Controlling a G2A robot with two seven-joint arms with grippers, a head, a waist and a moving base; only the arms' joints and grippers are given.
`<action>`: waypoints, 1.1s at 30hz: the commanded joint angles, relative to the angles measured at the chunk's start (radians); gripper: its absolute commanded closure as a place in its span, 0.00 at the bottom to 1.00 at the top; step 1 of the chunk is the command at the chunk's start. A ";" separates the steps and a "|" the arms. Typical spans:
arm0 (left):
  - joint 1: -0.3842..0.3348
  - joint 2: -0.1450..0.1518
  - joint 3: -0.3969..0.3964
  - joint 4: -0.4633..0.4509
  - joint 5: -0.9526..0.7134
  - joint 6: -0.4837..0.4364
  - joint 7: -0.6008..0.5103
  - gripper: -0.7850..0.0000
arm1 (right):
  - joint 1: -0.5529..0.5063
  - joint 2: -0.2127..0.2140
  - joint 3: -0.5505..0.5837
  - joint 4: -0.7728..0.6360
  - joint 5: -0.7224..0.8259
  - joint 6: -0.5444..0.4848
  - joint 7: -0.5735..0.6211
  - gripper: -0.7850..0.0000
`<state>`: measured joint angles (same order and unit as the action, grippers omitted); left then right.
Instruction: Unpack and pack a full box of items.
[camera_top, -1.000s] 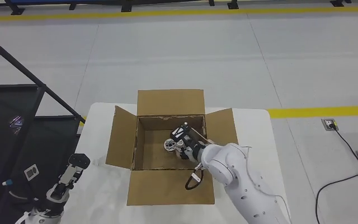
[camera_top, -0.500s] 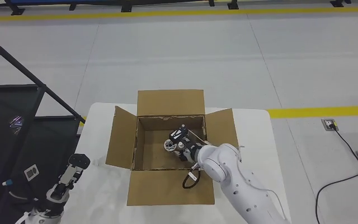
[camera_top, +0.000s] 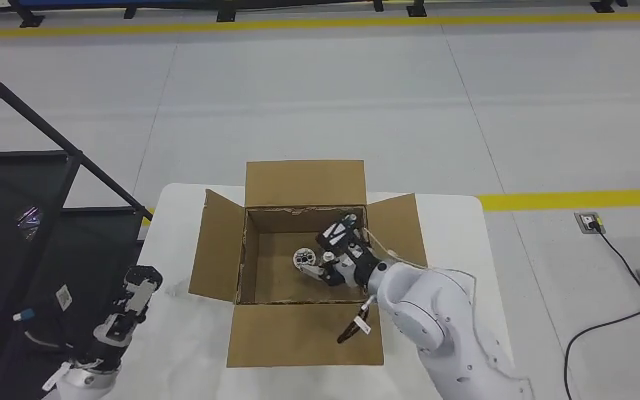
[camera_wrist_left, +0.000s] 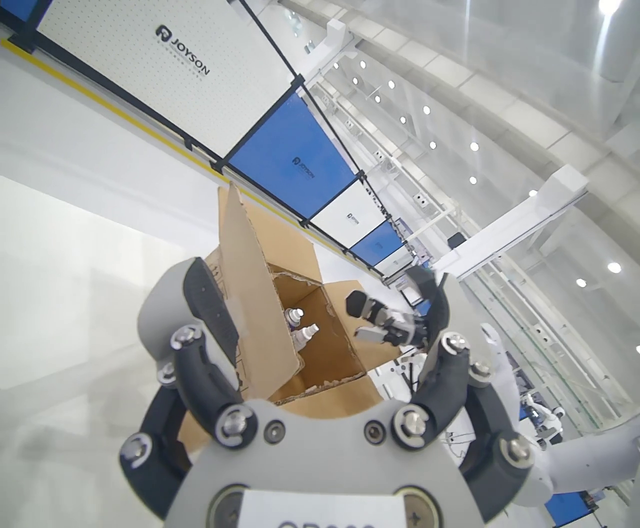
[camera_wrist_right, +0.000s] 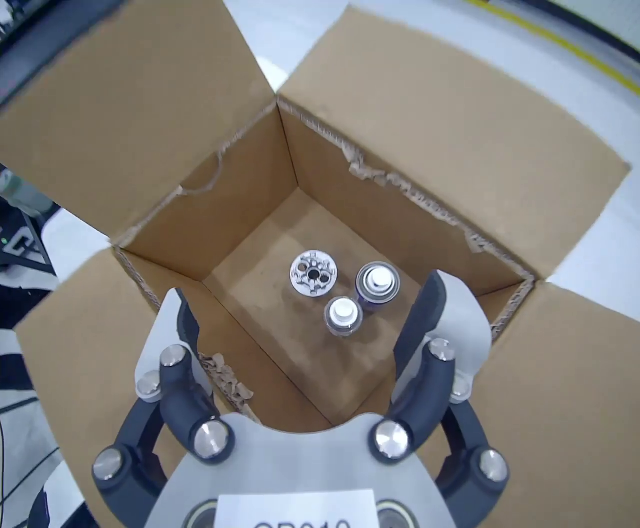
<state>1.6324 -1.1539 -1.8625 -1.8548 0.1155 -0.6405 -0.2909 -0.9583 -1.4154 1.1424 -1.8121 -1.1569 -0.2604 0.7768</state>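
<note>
An open cardboard box stands on the white table with all its flaps folded out. On its floor stand a silver perforated can top, a purple bottle with a white cap, and a smaller white-capped bottle. My right gripper hangs open and empty above the box opening, over the two bottles. My left gripper is open and empty, raised at the table's near left corner, pointing toward the box's side flap.
The box fills the middle of the table. A black frame and dark cloth stand off the table's left side. Bare table surface lies right of the box and in front of its left flap.
My right gripper has moved a little to the right and toward the box's back wall, with nothing in it. My left arm has shifted slightly at the table's left corner.
</note>
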 joint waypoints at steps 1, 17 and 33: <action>-0.012 0.000 0.028 -0.007 0.050 0.022 -0.009 0.00 | -0.048 0.007 0.047 -0.057 0.040 -0.021 -0.065 0.00; -0.060 -0.008 0.210 -0.077 0.227 0.097 -0.022 0.00 | -0.185 0.028 0.227 -0.127 0.197 -0.075 -0.258 0.00; -0.177 -0.017 0.403 0.006 0.349 0.200 -0.069 0.00 | -0.086 0.099 0.519 0.309 0.934 -0.326 0.167 0.00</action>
<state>1.4603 -1.1711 -1.4645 -1.8543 0.4601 -0.4453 -0.3588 -1.0679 -1.3192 1.6706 -1.5372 -0.2547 -0.5864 0.8864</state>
